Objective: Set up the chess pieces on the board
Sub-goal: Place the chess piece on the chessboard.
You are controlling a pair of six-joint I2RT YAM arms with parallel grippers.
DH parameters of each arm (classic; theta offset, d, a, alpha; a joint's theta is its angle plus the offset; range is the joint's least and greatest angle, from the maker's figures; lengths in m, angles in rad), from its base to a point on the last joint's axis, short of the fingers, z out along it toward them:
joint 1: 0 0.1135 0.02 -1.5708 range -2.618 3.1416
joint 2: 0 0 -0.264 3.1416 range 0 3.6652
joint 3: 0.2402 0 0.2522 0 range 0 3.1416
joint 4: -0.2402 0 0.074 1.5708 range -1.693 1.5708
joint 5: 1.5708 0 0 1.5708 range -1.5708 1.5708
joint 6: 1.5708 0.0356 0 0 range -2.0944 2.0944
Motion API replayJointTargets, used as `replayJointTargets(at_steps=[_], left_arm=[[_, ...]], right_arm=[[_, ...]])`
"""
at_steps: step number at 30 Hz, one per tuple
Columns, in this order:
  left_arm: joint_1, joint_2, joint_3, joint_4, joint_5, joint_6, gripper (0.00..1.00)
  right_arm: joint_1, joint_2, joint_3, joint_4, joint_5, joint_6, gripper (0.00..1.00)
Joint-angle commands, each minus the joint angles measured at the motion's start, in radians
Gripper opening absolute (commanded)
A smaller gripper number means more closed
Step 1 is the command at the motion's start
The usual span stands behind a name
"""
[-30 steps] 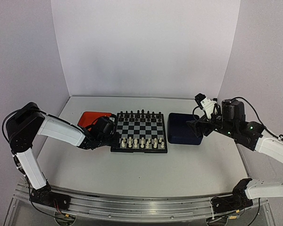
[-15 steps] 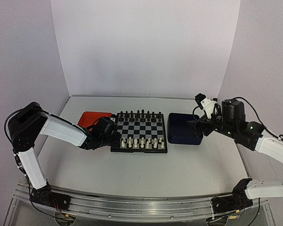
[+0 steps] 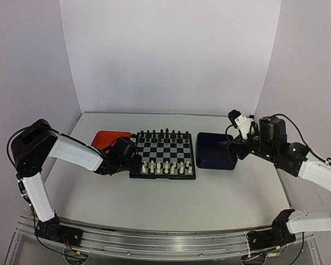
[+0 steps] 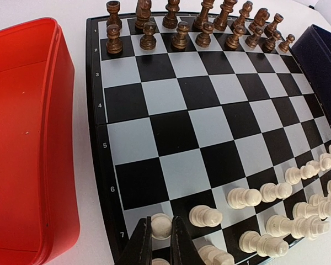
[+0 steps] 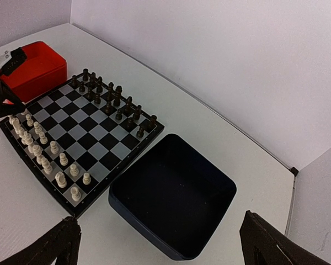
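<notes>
Top external view: two robot arms work at a small black-and-silver checkered chessboard (image 3: 164,150) on a white bench (image 3: 171,204).
The left gripper (image 3: 133,161) sits low at the board's near left corner, beside an orange square tray (image 3: 105,138). Tiny cream-white chess pieces (image 3: 164,167) fill the two near rows. The right gripper (image 3: 229,149) hangs over a dark blue square tray (image 3: 212,152). Left wrist view: the gripper is narrowed onto one cream-white pawn (image 4: 161,226) standing on an edge square, with a neighbouring pawn (image 4: 205,216) just beside it. Right wrist view: the right gripper's fingers are spread wide, holding nothing. Likely risk: if the pawn clings to a finger on release, it may topple into its neighbour.
</notes>
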Motion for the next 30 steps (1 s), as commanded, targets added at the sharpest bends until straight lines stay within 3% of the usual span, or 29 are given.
replayJointTargets(at_steps=[1,11,30], left_arm=[[-0.004,0.007,0.04,-0.047,-0.031,-0.002,0.11],[-0.004,0.013,0.052,-0.058,-0.023,0.012,0.19],[-0.004,0.013,0.066,-0.081,-0.03,0.021,0.25]], right_arm=[[0.0,-0.019,-0.007,0.006,0.023,-0.002,0.98],[0.0,-0.019,-0.007,0.006,0.028,-0.005,0.98],[0.0,-0.019,-0.005,0.006,0.03,-0.012,0.98]])
